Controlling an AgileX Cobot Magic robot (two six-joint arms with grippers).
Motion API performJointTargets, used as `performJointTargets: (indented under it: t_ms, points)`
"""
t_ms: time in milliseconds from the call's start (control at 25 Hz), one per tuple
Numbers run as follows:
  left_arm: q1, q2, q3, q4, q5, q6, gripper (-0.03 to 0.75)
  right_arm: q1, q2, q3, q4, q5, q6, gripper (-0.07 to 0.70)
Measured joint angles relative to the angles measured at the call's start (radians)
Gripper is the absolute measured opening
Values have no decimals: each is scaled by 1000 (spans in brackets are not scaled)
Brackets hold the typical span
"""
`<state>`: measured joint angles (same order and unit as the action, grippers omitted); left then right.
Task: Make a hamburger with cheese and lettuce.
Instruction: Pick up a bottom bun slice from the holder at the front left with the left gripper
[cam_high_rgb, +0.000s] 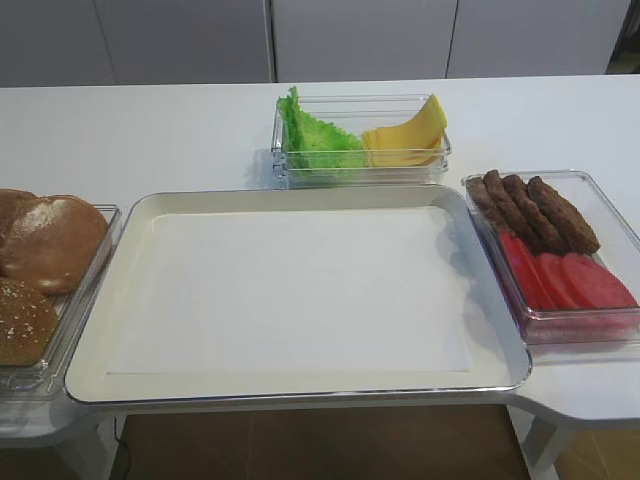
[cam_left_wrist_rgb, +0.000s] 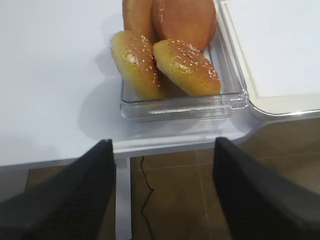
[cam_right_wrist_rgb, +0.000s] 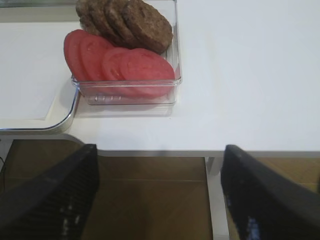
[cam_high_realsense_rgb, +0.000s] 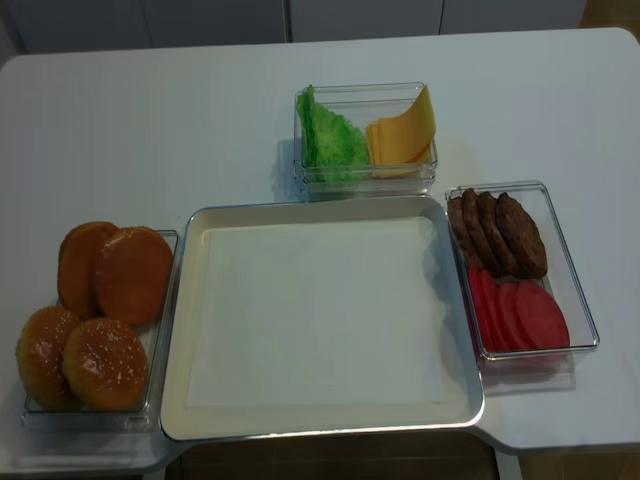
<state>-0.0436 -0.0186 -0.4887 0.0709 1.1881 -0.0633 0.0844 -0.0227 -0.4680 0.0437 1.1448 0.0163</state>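
Step in hand: nothing is built yet; the paper-lined tray (cam_high_realsense_rgb: 180, 330) holds no food, so by my judgement the task stands at its very start.
Left gripper (cam_left_wrist_rgb: 162, 192): released, jaws wide apart and bare, hanging off the near table edge just short of the bun box (cam_left_wrist_rgb: 182, 107).
Right gripper (cam_right_wrist_rgb: 160, 195): released likewise, wide and holding nothing, raised out past the table edge before the patty and tomato box (cam_right_wrist_rgb: 127, 97).
Hamburger: no flat cut-face bun half can be made out; only browned buns (cam_high_realsense_rgb: 130, 272) at the tray's 9 o'clock, two seeded (cam_high_realsense_rgb: 103, 363) ones nearest.
Next move: likely the left arm reaching forward to lift a bun base onto the tray.
Lettuce (cam_high_realsense_rgb: 330, 140): frilly bright green leaves at the tray's 12 o'clock, left half of the far box (cam_high_realsense_rgb: 365, 178).
Cheese (cam_high_realsense_rgb: 405, 135): thin yellow-orange slices leaning just beside the lettuce, same box.
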Motion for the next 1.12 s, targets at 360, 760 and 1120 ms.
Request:
performJointTargets:
  t_ms: [360,760,1120]
  points:
    - [-5,0,0,0,0,0,459,0,0,0,0,0,0,591]
    - [-5,0,0,-3,0,0,459,0,0,0,0,0,0,591]
    - [-5,0,-31,-32,-6,-9,459,0,0,0,0,0,0,591]
